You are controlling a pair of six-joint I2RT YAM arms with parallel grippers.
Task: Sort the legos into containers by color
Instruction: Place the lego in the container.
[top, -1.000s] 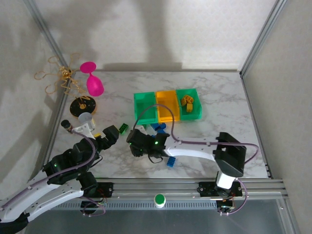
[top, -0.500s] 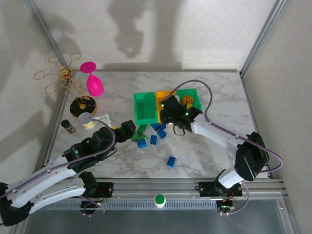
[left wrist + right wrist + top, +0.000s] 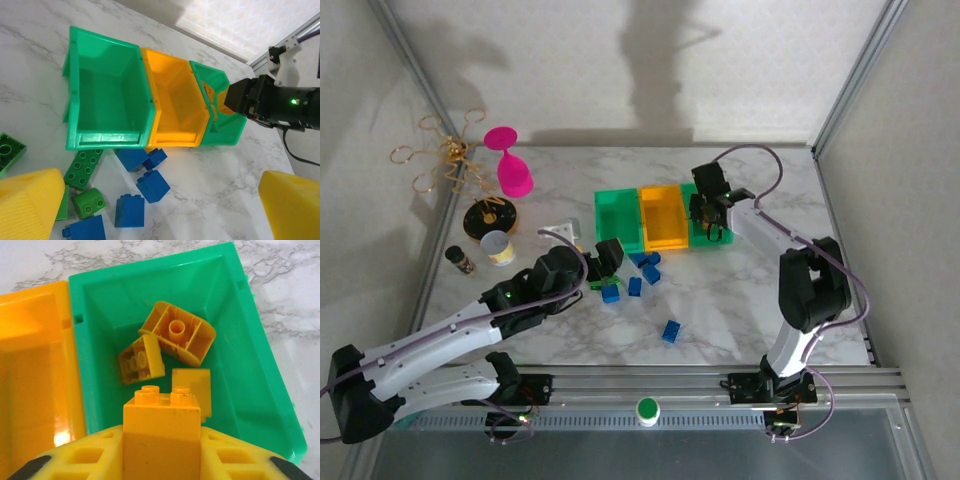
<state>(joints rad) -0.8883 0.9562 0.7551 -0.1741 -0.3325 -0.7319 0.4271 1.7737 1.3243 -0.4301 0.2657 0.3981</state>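
Both arms have travelled since a second ago: the right hand (image 3: pixel 706 212) has left the loose pile mid-surface and swung out to the 3 o'clock end of the row of containers, while the left hand (image 3: pixel 608 256) has come forward to the pile's 9 o'clock edge.

The right hand is clamped on an orange-yellow brick (image 3: pixel 161 422), studs up, hanging over the right green bin (image 3: pixel 257 365); three orange pieces (image 3: pixel 177 332) already lie in that bin, one curved and turned hollow side up. At its 9 o'clock side stands the orange bin (image 3: pixel 663 218), which looks bare inside, then the left green bin (image 3: pixel 107 95), also bare. The left hand's fingers (image 3: pixel 30 200) stand wide apart and hold nothing; between them lie blue bricks (image 3: pixel 152 185) and green bricks (image 3: pixel 83 167), packed close, some touching; one blue brick (image 3: pixel 671 331) sits alone at 6 o'clock of the pile.

Likely troubles, as I judge them: a release from this height could land the brick on the curved piece and bounce it over the rim; the close packing could make the left hand close on two colours at once, or shove neighbours aside; green bricks have only one green bin left free of orange.
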